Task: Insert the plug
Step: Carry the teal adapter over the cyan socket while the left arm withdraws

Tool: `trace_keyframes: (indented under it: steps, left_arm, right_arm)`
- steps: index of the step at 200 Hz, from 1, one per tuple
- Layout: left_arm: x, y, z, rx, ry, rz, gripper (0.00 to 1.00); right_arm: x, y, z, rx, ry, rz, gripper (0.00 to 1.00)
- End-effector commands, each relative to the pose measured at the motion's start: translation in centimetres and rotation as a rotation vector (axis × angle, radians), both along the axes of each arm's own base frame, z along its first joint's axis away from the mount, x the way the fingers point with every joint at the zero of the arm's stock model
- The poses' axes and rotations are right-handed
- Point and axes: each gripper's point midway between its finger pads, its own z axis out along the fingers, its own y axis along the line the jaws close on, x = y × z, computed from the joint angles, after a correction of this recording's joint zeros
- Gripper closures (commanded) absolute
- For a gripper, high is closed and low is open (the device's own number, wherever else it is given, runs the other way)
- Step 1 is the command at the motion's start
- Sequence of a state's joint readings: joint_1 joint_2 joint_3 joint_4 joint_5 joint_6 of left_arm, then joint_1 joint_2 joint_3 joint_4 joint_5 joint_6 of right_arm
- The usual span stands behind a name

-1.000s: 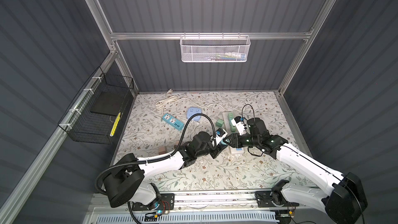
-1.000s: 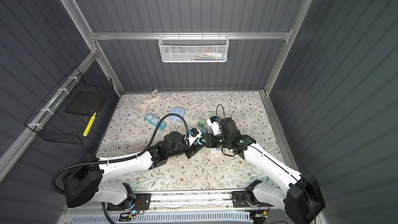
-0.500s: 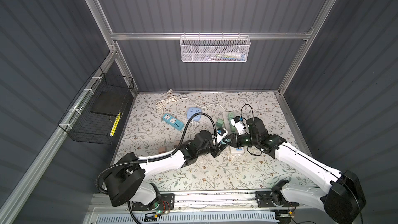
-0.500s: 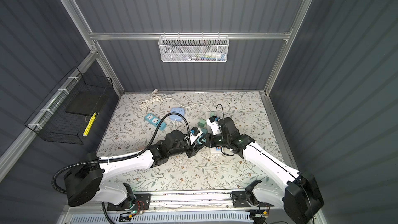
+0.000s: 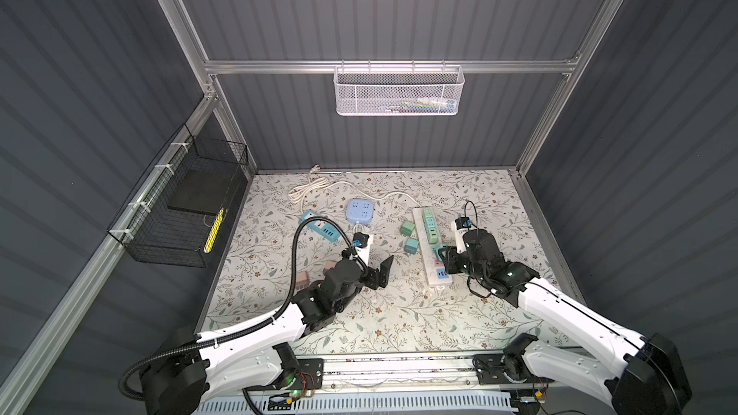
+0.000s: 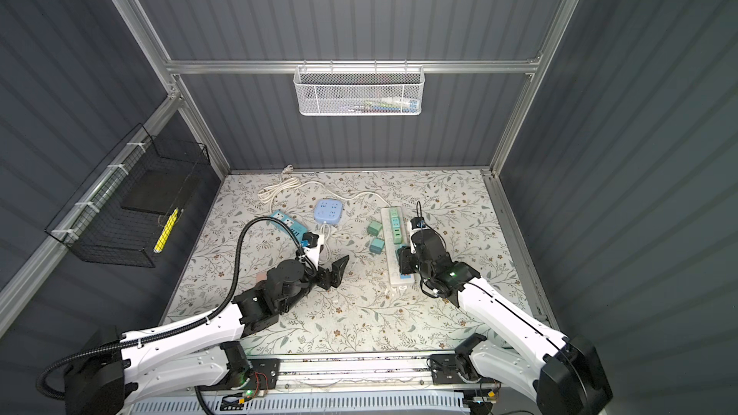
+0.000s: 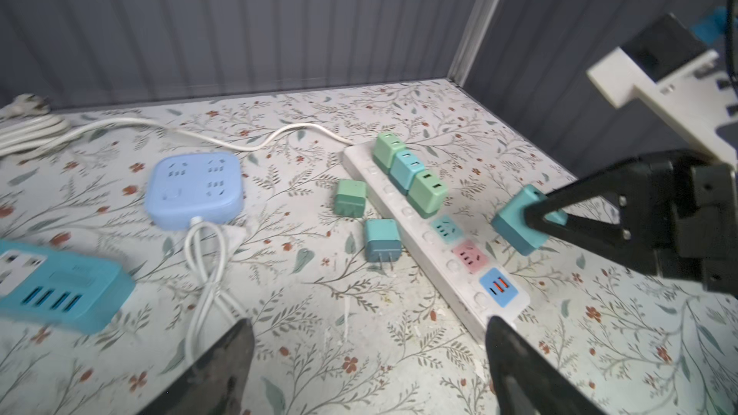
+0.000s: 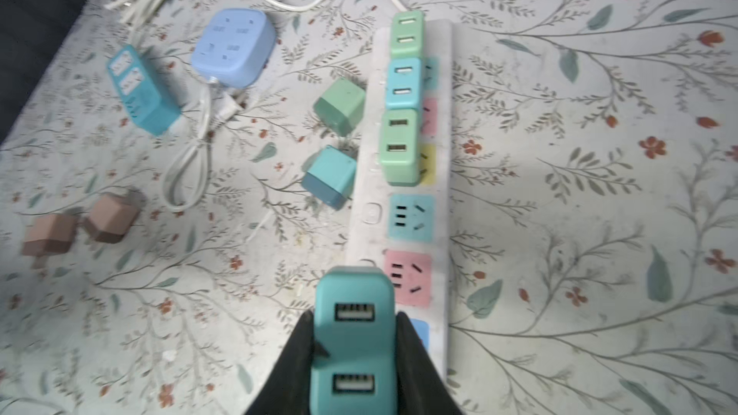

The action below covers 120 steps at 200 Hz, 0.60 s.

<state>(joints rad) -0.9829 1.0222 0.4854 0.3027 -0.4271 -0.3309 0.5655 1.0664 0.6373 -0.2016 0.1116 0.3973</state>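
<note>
A teal plug (image 8: 355,337) with two USB ports on its top sits between my right gripper's (image 8: 354,315) black fingers, which are shut on its sides. In both top views this plug (image 5: 440,251) (image 6: 400,251) hangs just above the near end of the white power strip (image 5: 429,273) (image 6: 393,273), beside its free pink socket (image 8: 407,277); a free teal socket (image 8: 411,217) lies just beyond. Three plugs (image 8: 401,145) stand in the strip's far sockets. My left gripper (image 5: 385,272) (image 7: 368,321) is open and empty, left of the strip.
Two loose plugs, green (image 5: 407,228) and teal (image 5: 410,246), lie left of the strip. Further left are a blue socket cube (image 5: 360,210), a teal socket block (image 5: 321,227), two pink plugs (image 8: 80,229) and a coiled white cord (image 5: 305,189). Wire baskets hang on the walls.
My left gripper has opened, let go of the teal plug and drawn back to the left. My right gripper has closed on the plug and now holds it alone.
</note>
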Motion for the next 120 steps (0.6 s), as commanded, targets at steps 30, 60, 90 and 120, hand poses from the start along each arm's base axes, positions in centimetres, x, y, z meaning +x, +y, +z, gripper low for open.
trace_keyframes:
  steps: [30, 60, 90, 120]
  left_arm:
    - [0.3, 4.1, -0.8, -0.064, 0.024, 0.193, 0.04]
    - [0.1, 4.3, -1.1, -0.042, 0.036, 0.191, 0.03]
    - [0.1, 4.4, -0.7, -0.038, 0.024, 0.187, 0.01]
    - [0.1, 4.5, -0.5, -0.038, 0.019, 0.193, 0.01]
  right_arm:
    - [3.1, -0.4, -1.6, -0.101, -0.076, -0.045, 0.83]
    - [4.0, 0.4, -2.5, -0.102, -0.070, -0.028, 0.84]
    - [4.6, 0.8, -3.0, -0.102, -0.076, -0.029, 0.86]
    - [4.9, 0.6, -3.2, -0.118, -0.076, -0.041, 0.86]
